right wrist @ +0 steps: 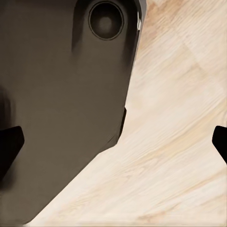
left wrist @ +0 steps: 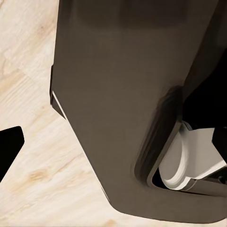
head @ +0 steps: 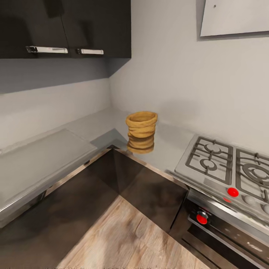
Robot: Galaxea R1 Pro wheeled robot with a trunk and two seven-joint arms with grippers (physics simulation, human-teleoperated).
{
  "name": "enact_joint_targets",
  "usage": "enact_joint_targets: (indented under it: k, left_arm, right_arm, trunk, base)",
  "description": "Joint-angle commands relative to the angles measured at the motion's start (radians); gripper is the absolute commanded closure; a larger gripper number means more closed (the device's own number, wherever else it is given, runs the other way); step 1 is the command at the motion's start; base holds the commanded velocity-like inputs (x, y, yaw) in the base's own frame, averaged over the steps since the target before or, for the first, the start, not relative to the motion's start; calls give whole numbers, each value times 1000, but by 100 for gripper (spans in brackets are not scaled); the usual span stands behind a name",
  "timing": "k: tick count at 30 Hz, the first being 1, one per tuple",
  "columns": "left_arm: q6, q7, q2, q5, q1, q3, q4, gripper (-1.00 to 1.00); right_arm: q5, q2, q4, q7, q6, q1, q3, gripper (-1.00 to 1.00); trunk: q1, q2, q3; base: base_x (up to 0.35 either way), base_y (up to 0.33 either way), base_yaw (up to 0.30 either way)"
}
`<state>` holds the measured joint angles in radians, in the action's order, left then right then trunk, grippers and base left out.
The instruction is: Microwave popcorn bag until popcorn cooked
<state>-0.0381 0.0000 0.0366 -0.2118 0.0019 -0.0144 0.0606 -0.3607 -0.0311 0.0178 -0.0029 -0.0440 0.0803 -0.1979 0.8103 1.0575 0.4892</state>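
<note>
Standing in the inner corner of the L-shaped countertop (head: 104, 127), the bag (head: 141, 132) is upright, its rolled rim open upward, so its long axis runs vertical. It sits near the worktop's front edge, well left of the hob (head: 224, 164) and right of a flat raised lid or board (head: 41, 157) on the left run. In the head view it lies slightly right of centre and farther off, across a stretch of wood floor (head: 127, 235) and the dark cabinet fronts.

Both arms hang low. The left wrist view looks down past the robot's dark body (left wrist: 123, 94) at pale floor, with one dark fingertip (left wrist: 9, 146) at each side edge. The right wrist view shows two fingertips (right wrist: 9, 146) at opposite edges, set wide apart, so the right gripper (right wrist: 113, 144) looks spread and empty. The left one looks spread too.

Judging by the bag's offset, the right arm would likely be nearer, but the base probably must close in first. The microwave's place I cannot tell.
</note>
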Motion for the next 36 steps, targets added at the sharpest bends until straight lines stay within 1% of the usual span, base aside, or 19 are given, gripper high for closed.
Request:
enact_joint_targets:
  k: [1, 3, 6, 36]
  left_arm:
    - [-2, 0, 0, -6, 0, -1, 1, -100]
    - [-2, 0, -1, -7, 1, -2, 1, -100]
    - [-2, 0, -1, -7, 1, -2, 1, -100]
    - [-2, 0, 0, -7, 0, -2, 1, -100]
  right_arm:
    - [-10, 4, -8, -1, -4, 0, -7, -100]
    - [-13, 11, -27, 0, -5, 0, -4, -100]
    - [-15, 14, -46, 1, -6, 1, -2, -100]
    - [-13, 14, -51, 11, -7, 0, -3, -100]
  trunk:
    - [0, 1, 2]
    - [0, 1, 6]
    - [0, 1, 10]
    - [0, 1, 59]
  base:
    - [0, 0, 68]
    - [0, 0, 33]
    - [0, 0, 9]
    - [0, 0, 0]
